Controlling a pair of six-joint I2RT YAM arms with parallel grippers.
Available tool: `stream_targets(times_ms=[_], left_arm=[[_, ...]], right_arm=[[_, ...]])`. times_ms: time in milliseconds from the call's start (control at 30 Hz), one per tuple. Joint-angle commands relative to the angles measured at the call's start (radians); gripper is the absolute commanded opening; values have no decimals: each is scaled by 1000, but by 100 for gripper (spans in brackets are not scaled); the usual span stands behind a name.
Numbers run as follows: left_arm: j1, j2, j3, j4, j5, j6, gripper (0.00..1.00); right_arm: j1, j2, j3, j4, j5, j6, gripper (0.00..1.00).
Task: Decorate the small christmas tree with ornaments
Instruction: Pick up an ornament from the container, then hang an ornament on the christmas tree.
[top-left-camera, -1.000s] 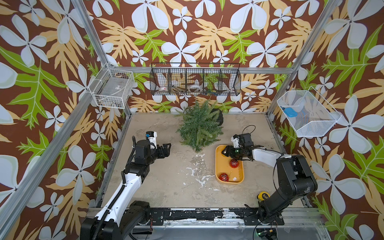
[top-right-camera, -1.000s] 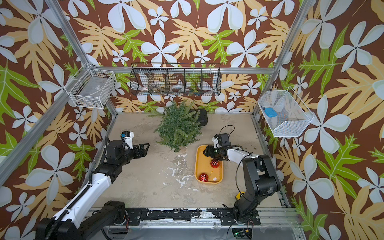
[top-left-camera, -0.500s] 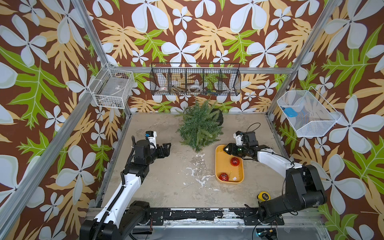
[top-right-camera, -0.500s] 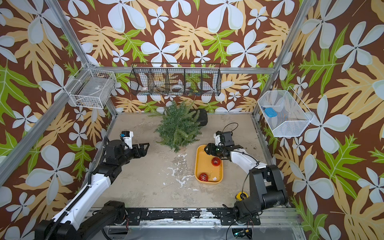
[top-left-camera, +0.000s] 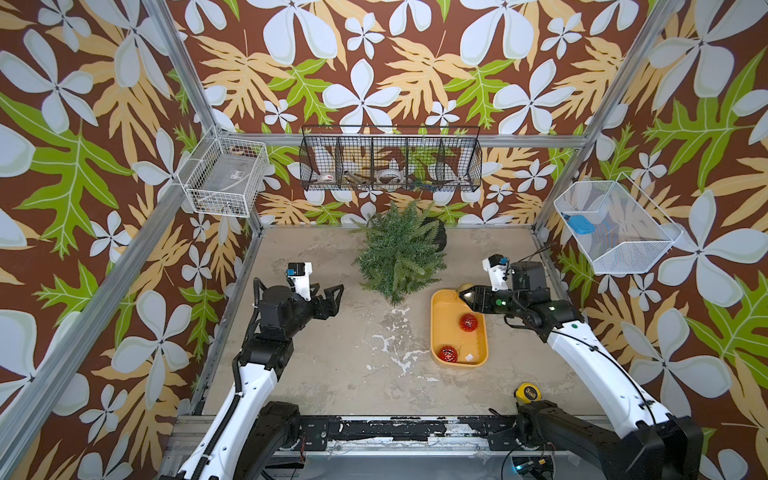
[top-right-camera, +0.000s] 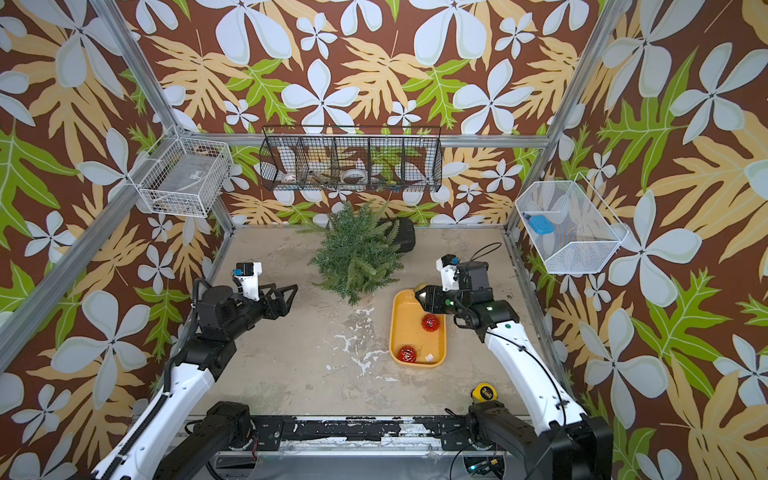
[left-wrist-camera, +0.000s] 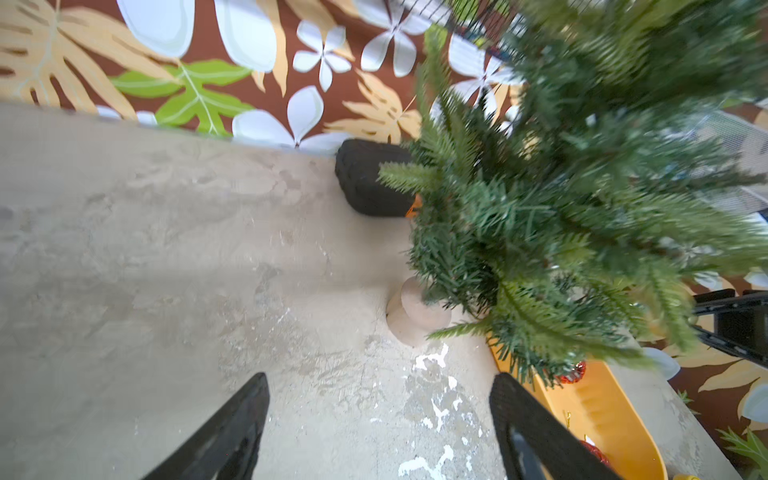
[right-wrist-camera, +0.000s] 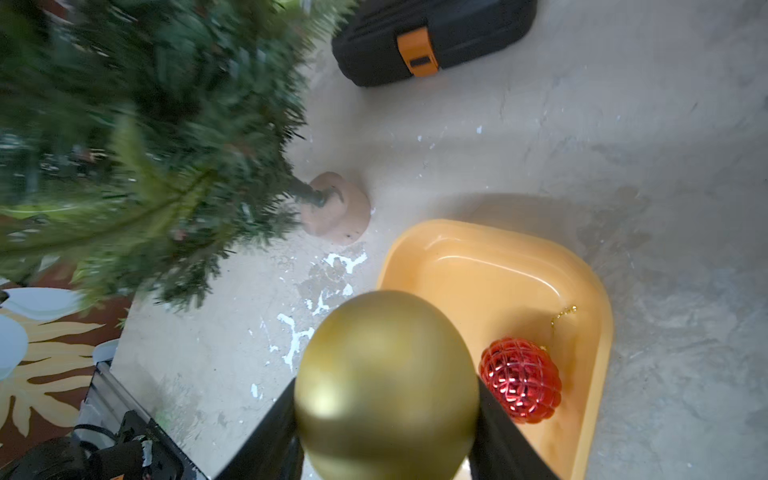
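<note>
Well, in both top views the small christmas tree (top-left-camera: 399, 253) stands bushy and dark green at the back of the bench (top-left-camera: 332, 374), just beyond the yellow tray (top-left-camera: 437, 332). Two faceted red ornaments (top-left-camera: 468, 322) lie in that tray. The right end effector (top-left-camera: 465, 293) is clenched on the smooth gold ornament (top-left-camera: 464, 286) over the tray's far end. The left end effector (top-left-camera: 336, 299) gapes wide, empty. A tape measure (top-left-camera: 528, 392) sits near the front edge, its label too small to read.

From the left wrist, the tree rises off a small tan foot (left-wrist-camera: 411, 316).

From the right wrist, the gold ornament sits pinched between both fingers, and a black case (right-wrist-camera: 432, 37) with an orange latch lies behind the tree.
</note>
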Motion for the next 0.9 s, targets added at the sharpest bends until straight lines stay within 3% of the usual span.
stream_targets(times_ms=[0, 233, 533, 667, 867], left_arm=[[1, -56, -12, 81, 3, 17, 85], [0, -82, 31, 204, 138, 24, 80], [-23, 74, 322, 278, 281, 94, 82], [-110, 163, 450, 271, 400, 220, 78], [-257, 304, 576, 252, 408, 428, 76]], right_arm=[[-1, -33, 84, -93, -2, -15, 54], [-1, -44, 314, -155, -14, -3, 52], [-1, 62, 523, -80, -149, -15, 48], [9, 125, 607, -37, -243, -16, 49], [43, 218, 746, -3, -300, -19, 50]])
